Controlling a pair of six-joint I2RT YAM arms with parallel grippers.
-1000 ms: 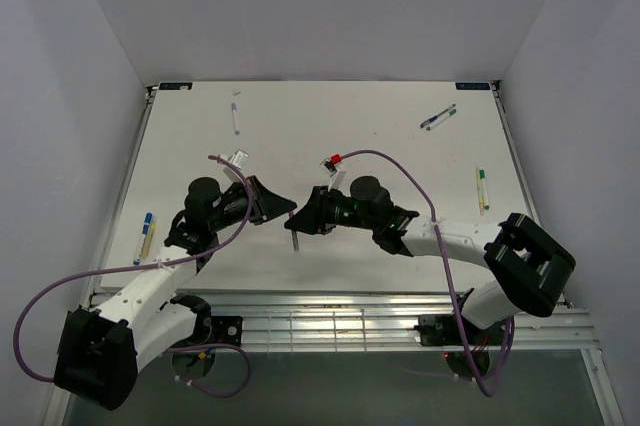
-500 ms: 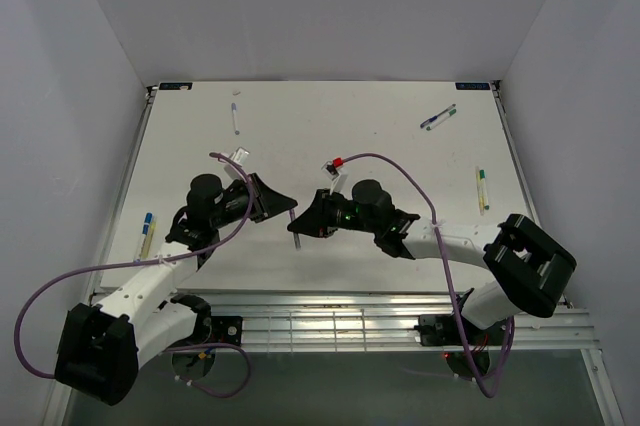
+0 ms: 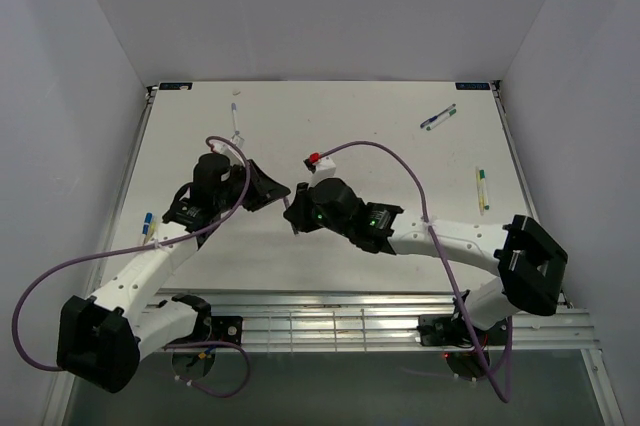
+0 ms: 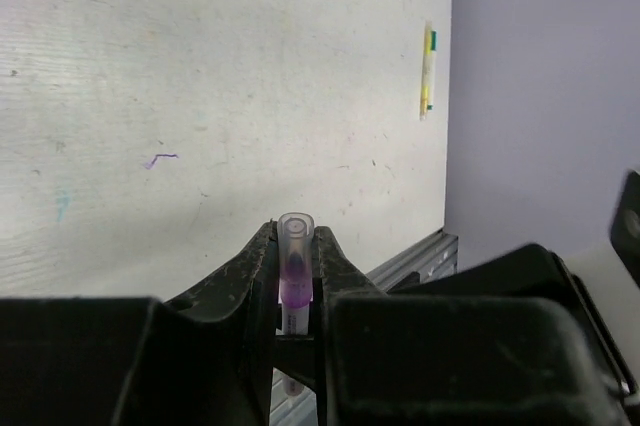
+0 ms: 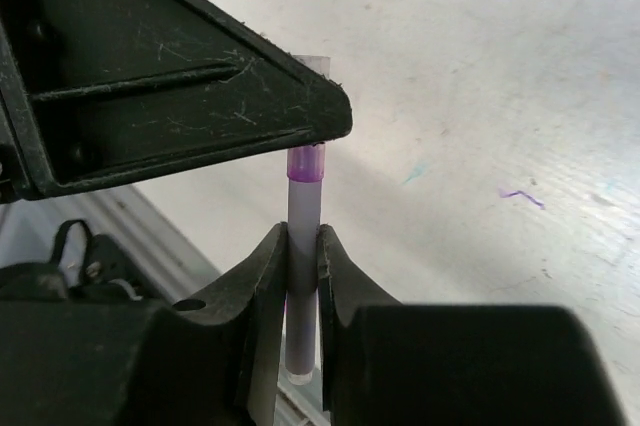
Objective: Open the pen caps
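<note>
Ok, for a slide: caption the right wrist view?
Purple pen held between both arms: right jaws on the barrel, left jaws over the cap end.

Folds both arms inward from the near edge, elbows out, forearms angled toward each other. Holds the left gripper (image 3: 276,192) and right gripper (image 3: 292,214) tip to tip, close together. Pinches one end of a thin pen (image 5: 303,214) in the left fingers and the barrel in the right, jaws narrowed onto it.

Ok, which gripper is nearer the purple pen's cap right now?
Left. The left gripper is clamped on the cap itself; the right gripper holds the pen barrel further along, just clear of it.
</note>
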